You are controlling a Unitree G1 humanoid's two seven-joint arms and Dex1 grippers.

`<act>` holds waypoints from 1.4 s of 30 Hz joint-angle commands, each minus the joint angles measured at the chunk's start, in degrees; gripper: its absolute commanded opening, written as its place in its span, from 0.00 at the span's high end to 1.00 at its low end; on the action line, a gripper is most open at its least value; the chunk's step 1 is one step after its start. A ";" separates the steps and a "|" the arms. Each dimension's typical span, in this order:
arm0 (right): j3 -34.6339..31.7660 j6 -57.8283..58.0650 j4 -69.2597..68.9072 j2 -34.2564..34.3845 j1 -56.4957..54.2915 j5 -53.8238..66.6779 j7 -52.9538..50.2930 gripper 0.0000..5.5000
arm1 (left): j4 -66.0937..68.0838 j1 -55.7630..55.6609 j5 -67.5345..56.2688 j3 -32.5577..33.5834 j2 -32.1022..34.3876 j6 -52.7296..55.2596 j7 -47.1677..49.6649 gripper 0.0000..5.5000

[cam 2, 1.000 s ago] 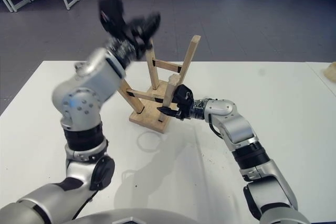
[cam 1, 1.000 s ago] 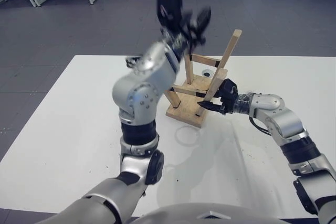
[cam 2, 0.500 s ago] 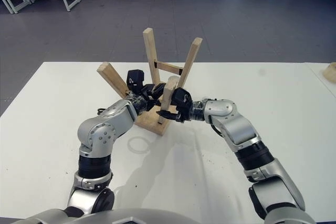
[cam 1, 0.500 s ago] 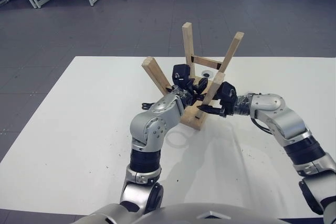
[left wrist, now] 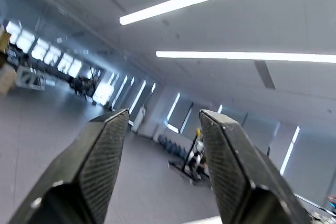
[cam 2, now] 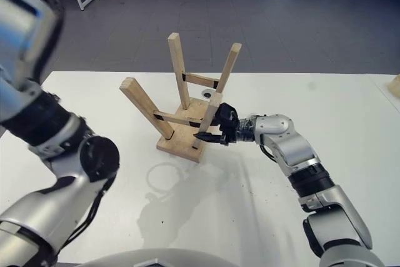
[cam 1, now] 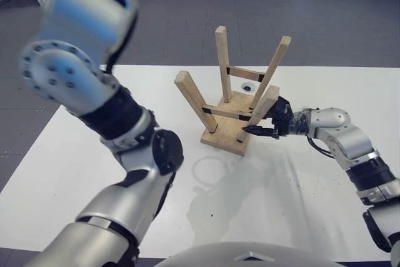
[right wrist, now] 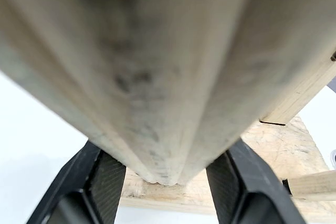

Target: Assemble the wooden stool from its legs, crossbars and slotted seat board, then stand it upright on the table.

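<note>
The wooden stool stands upside down on the white table, its seat board (cam 1: 226, 141) flat on the surface and its legs pointing up, joined by crossbars (cam 1: 245, 74). My right gripper (cam 1: 257, 130) is shut on the near right leg (cam 1: 259, 112) low down, just above the board. In the right wrist view that leg (right wrist: 157, 66) sits between the black fingers (right wrist: 105, 182). My left arm (cam 1: 94, 60) is raised high over the table's left side. Its gripper (left wrist: 164, 116) points at the ceiling, open, with nothing between its fingers (left wrist: 89, 171).
A faint ring mark (cam 1: 211, 168) lies on the table in front of the stool, and a small round object (cam 1: 248, 87) sits just behind it. The table's far edge (cam 1: 325, 67) runs behind the stool, with open floor beyond.
Half a second ago my left gripper was down at the stool's legs; it has swung up and away, open. My right gripper has stayed shut on the near right leg.
</note>
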 commanded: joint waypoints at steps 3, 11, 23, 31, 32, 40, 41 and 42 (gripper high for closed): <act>5.99 2.26 8.49 -5.80 12.91 -4.90 13.14 0.63 | 7.25 20.18 18.65 -5.49 16.24 -2.43 -0.33 0.55; 3.52 -1.24 10.69 -6.16 12.43 -4.10 16.03 0.63 | -1.96 49.09 31.70 -19.71 6.86 -7.11 1.70 0.55; 3.41 -0.43 6.17 -5.63 12.95 -4.49 15.18 0.63 | -17.52 51.97 23.12 -53.61 -10.01 -3.64 -14.45 0.55; 6.20 -5.19 3.81 -5.72 15.92 -8.50 14.46 0.63 | -14.19 51.72 28.36 -46.45 -7.52 -3.03 -11.33 0.55; 6.93 -5.61 3.26 -5.76 16.41 -9.40 13.94 0.63 | -13.97 51.44 28.59 -45.95 -7.49 -3.00 -11.37 0.55; 7.54 -0.64 1.76 -4.25 14.32 -11.11 6.38 0.63 | -10.37 48.65 32.37 -36.05 -7.42 -4.86 -6.19 0.55; 7.39 -0.32 2.39 -3.85 14.09 -11.28 5.31 0.63 | -9.15 47.47 33.62 -33.40 -6.47 -5.95 -4.97 0.55; 7.20 0.06 3.20 -3.13 13.66 -11.34 3.93 0.63 | -7.73 45.86 34.47 -30.04 -5.31 -7.21 -3.77 0.55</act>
